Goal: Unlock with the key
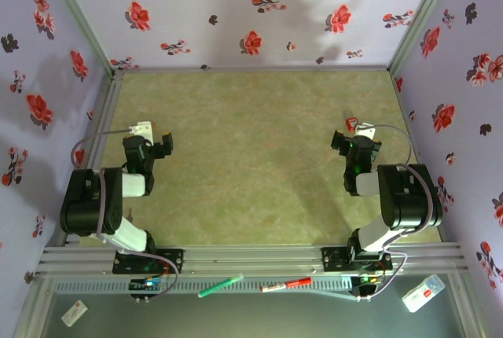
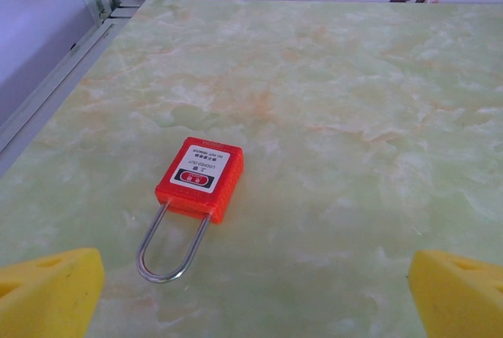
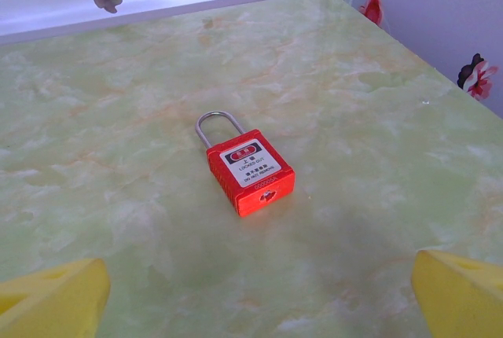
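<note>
A: Where's the red lock [image 3: 250, 169]?
B: Flat on the table [image 3: 118, 118], just ahead of the right jaws. They're wide, holding nothing.
A: How to open it well?
B: I think: hold the body still, push the key in straight.
A: Which way does it point?
B: Its long way runs away from them: keyhole [image 3: 268, 194] near, loop [image 3: 217, 114] far. The left jaws, wide too, see a red lock [image 2: 200, 178] loop-first.
</note>
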Action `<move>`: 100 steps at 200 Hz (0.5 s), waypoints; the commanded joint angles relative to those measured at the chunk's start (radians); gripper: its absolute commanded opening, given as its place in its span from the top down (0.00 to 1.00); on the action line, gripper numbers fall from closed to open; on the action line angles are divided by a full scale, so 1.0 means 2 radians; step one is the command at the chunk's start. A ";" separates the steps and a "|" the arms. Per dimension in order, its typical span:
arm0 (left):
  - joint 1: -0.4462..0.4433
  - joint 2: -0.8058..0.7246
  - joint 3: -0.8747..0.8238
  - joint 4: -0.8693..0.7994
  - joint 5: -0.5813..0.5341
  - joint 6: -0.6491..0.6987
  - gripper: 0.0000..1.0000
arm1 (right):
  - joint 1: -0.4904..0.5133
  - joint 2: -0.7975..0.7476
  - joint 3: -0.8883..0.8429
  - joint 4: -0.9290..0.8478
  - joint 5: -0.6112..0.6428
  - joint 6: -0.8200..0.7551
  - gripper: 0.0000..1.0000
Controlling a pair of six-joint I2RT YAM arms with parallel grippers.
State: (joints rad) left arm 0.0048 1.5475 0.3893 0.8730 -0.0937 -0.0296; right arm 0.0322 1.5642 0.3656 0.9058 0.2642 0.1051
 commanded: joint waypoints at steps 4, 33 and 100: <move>-0.001 -0.007 0.005 -0.003 -0.003 0.007 0.00 | 0.000 -0.011 0.003 0.002 0.005 -0.002 0.01; -0.003 -0.037 0.013 -0.039 -0.004 0.010 0.00 | 0.010 -0.055 0.000 -0.030 0.020 -0.010 0.01; -0.063 -0.134 0.044 -0.133 -0.070 0.046 0.00 | 0.044 -0.238 0.099 -0.390 0.044 0.043 0.01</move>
State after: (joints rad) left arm -0.0727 1.3853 0.4232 0.6895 -0.1638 0.0113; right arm 0.1013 1.2182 0.4595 0.4717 0.3298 0.1101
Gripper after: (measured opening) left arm 0.996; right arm 0.993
